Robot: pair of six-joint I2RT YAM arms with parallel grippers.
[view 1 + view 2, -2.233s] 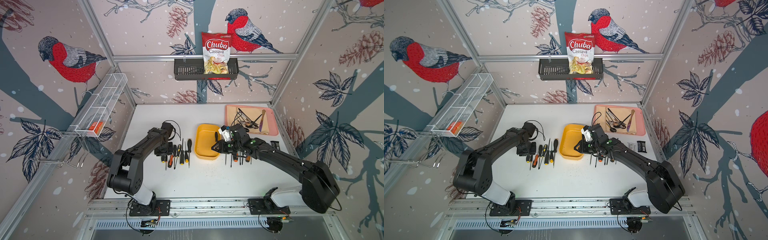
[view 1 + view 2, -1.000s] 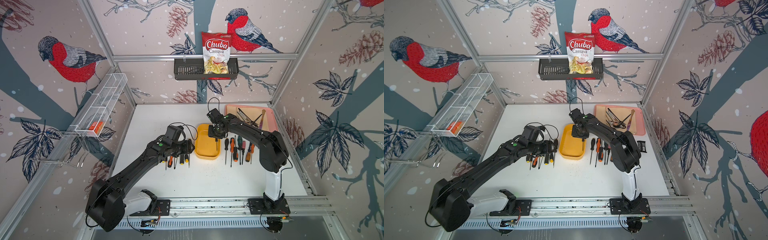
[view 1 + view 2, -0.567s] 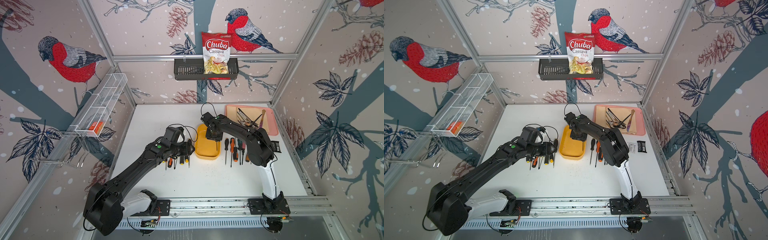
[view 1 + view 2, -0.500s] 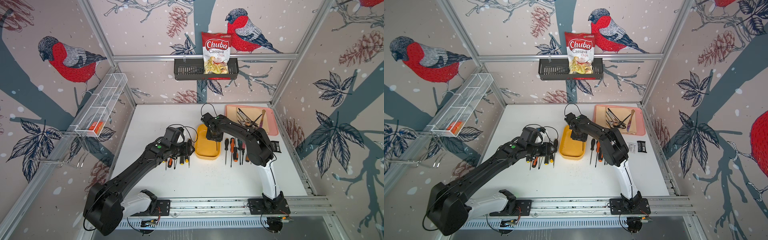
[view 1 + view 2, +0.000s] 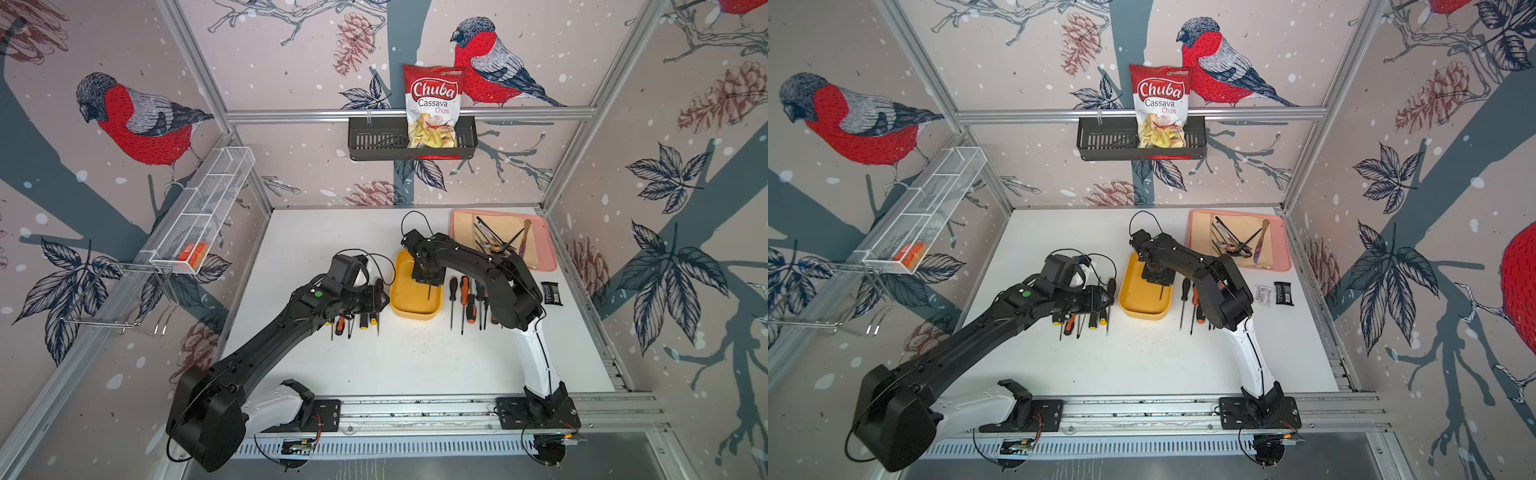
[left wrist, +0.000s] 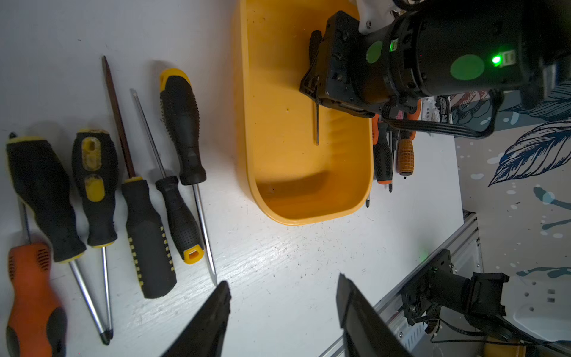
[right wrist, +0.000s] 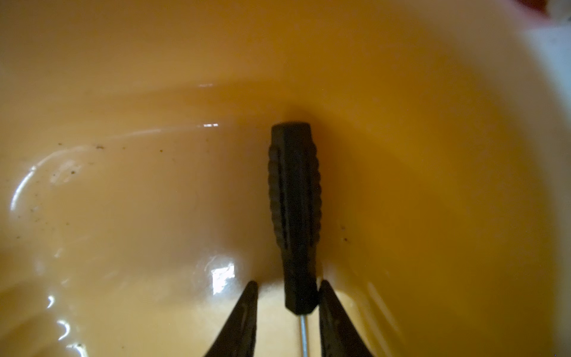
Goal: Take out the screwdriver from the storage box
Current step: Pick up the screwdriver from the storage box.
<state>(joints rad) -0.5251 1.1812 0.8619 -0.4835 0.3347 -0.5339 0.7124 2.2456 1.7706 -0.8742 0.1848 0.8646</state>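
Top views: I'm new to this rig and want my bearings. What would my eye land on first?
The red Chuba Cassava Chips bag stands in the black basket on the back wall, among big bullfinch murals. At the middle of the table, the right gripper reaches into the yellow storage box, jaws either side of a black-handled screwdriver. More screwdrivers lie in rows on both sides of the box.

Top views: my stereo head, high at the front, facing down over the whole table (image 5: 415, 365). Left wrist cam near, right wrist cam nearer; all share the storage box (image 5: 1144, 309).
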